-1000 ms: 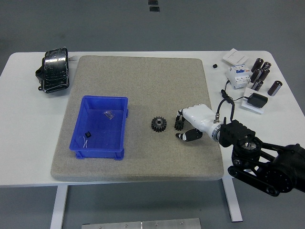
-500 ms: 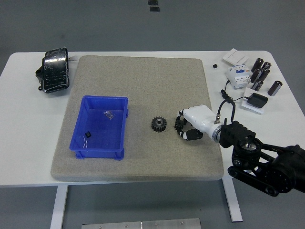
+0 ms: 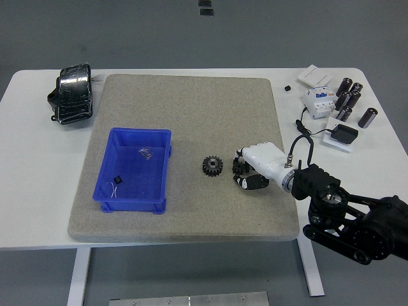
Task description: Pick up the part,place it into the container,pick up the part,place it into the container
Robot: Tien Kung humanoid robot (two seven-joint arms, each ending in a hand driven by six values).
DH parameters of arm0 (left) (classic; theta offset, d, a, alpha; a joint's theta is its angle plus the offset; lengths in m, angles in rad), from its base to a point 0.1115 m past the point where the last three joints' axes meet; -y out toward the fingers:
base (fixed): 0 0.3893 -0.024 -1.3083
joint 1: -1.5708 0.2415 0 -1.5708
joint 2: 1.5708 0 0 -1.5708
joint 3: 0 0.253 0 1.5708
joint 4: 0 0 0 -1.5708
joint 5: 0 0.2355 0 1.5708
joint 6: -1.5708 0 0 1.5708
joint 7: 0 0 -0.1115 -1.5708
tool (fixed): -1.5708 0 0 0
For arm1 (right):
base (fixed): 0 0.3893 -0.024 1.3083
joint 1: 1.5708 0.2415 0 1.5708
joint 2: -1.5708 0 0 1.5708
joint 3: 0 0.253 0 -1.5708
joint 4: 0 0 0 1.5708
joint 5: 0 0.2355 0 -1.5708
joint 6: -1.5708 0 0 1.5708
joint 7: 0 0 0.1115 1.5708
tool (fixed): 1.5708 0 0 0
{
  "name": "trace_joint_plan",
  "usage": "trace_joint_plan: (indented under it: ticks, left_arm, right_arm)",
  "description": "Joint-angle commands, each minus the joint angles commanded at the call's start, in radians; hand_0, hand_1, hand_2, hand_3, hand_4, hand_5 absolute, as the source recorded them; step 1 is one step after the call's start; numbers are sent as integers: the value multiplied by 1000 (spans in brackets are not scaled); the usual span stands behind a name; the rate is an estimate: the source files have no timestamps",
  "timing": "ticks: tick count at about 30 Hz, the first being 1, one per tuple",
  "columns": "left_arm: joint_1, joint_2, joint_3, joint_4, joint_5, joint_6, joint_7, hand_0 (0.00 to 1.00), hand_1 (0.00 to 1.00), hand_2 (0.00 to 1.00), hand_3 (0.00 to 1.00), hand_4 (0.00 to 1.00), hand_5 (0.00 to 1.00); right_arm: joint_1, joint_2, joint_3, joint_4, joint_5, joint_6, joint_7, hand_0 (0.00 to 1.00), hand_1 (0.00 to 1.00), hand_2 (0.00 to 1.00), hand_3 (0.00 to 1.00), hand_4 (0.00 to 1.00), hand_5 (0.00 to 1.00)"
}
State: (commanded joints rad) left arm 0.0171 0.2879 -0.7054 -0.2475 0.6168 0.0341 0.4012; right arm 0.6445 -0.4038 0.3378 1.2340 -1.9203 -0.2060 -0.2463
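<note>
Head view: gear point(image 3: 212, 166) just left of right hand point(image 3: 255, 167) fingers point(image 3: 241, 167); apart.

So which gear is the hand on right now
The right-hand gear, under the right hand. The other gear lies free to its left, nearer the blue bin.

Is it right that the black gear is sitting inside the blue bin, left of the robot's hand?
Not quite. The head view shows the black gear lying on the grey mat, outside the blue bin to its right. It is left of the right hand, as you said.
</note>
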Motion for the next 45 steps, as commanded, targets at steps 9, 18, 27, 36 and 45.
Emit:
trace_joint_plan:
  ticks: [9, 18, 27, 36, 45]
  left_arm:
    - [0, 0, -2, 0, 2, 0, 0, 693, 679, 661, 582, 730, 252]
    - [2, 1, -4, 0, 4, 0, -1, 693, 679, 666, 583, 734, 260]
    - [4, -1, -10, -1, 9, 1, 2, 693, 678, 667, 585, 735, 260]
    - [0, 11, -19, -1, 28, -3, 7, 693, 678, 667, 584, 736, 265]
    - [-4, 13, -26, -2, 42, -8, 15, 693, 679, 668, 584, 745, 272]
  right_arm:
    - [0, 0, -6, -6, -4, -14, -2, 292, 446, 420, 498, 448, 288]
    - [-2, 0, -11, -14, -3, -22, -1, 286, 447, 417, 491, 462, 294]
    - [22, -3, 7, 78, -12, -36, -10, 284, 452, 414, 487, 464, 300]
    - [145, 113, -48, 172, -96, -42, -41, 287, 456, 413, 496, 446, 283]
    - [225, 282, -143, 133, -150, -54, -49, 296, 455, 423, 532, 423, 282]
